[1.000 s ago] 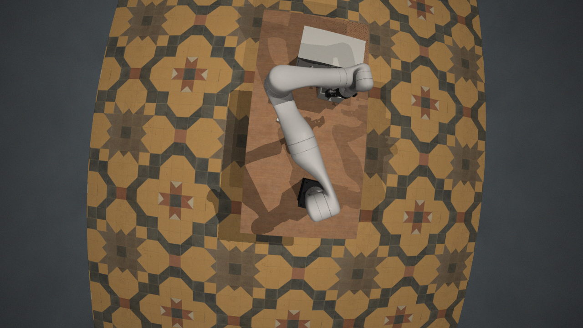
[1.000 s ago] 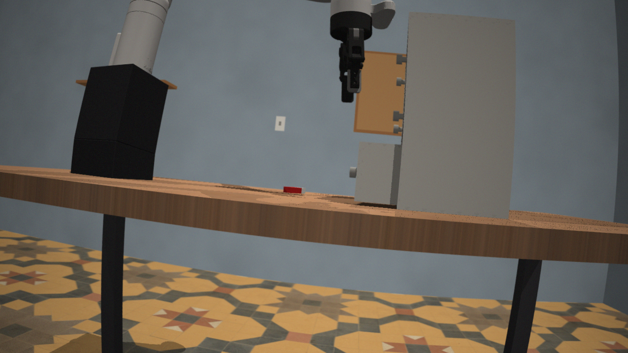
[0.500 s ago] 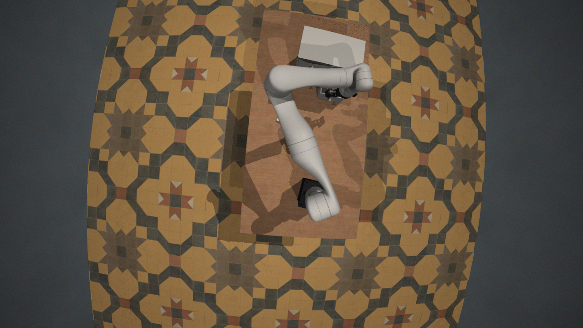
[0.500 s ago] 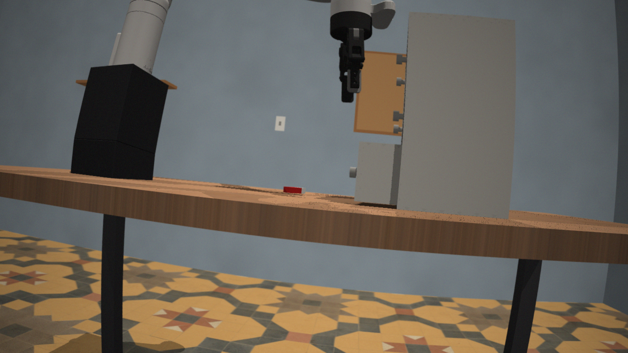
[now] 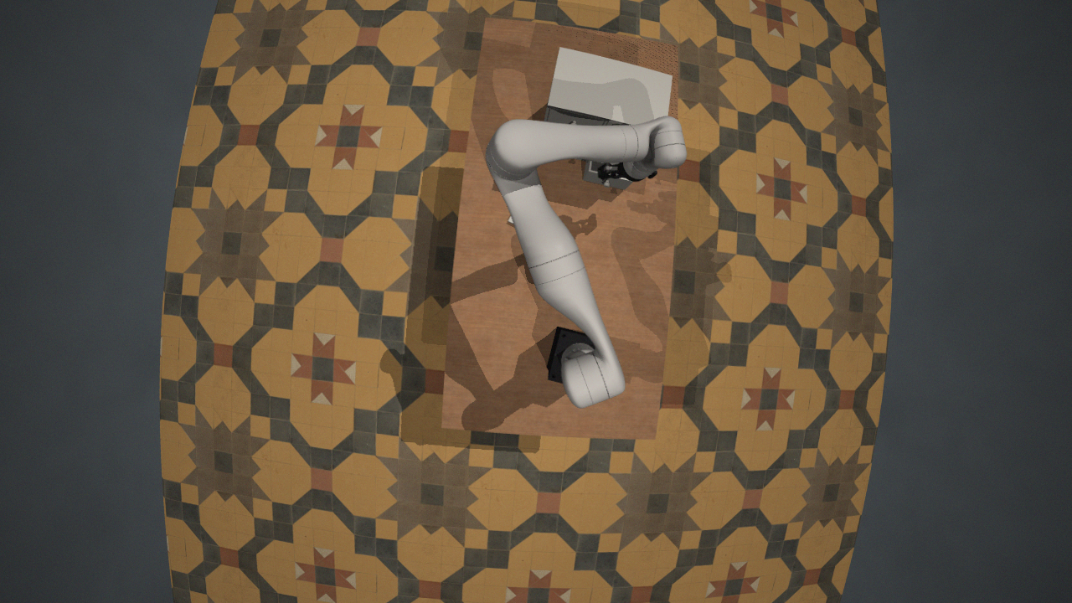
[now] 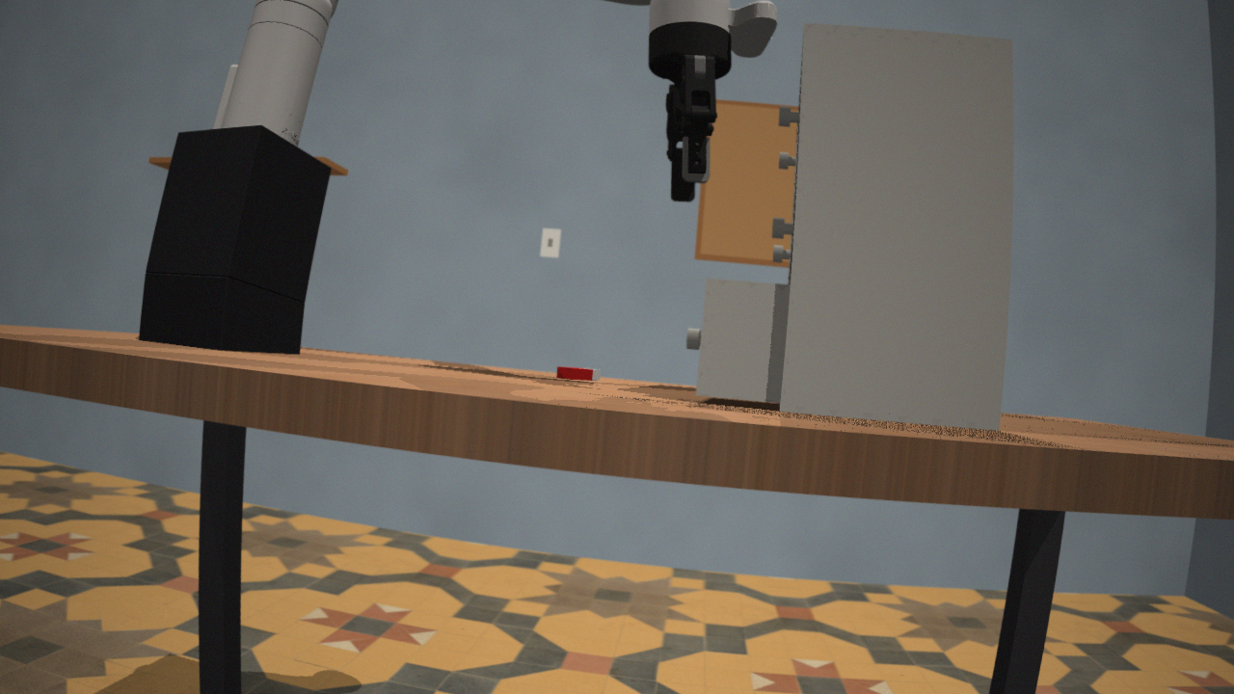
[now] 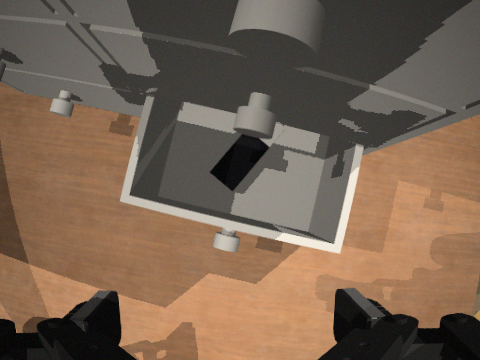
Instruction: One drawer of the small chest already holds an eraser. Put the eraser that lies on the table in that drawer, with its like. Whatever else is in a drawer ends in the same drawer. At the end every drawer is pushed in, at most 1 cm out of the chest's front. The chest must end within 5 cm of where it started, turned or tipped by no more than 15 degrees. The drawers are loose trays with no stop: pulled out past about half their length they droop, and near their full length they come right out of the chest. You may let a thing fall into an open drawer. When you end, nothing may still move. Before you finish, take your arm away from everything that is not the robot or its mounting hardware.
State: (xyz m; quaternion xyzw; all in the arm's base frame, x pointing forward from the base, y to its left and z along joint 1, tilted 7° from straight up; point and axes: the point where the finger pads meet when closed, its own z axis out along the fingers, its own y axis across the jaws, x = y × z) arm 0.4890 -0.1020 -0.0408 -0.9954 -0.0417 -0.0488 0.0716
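The grey chest stands at the far end of the table. Its bottom drawer is pulled partly out. In the wrist view this drawer holds one flat black block. The other drawers look pushed in, with their knobs close under the camera. The red eraser lies flat on the table, left of the open drawer. My gripper hangs fingers down in front of the upper drawers, high above the open drawer. It is open and empty.
The arm's black base block stands at the near end of the table. An orange panel hangs on the wall behind the chest. The arm covers the spot where the eraser lies in the overhead view.
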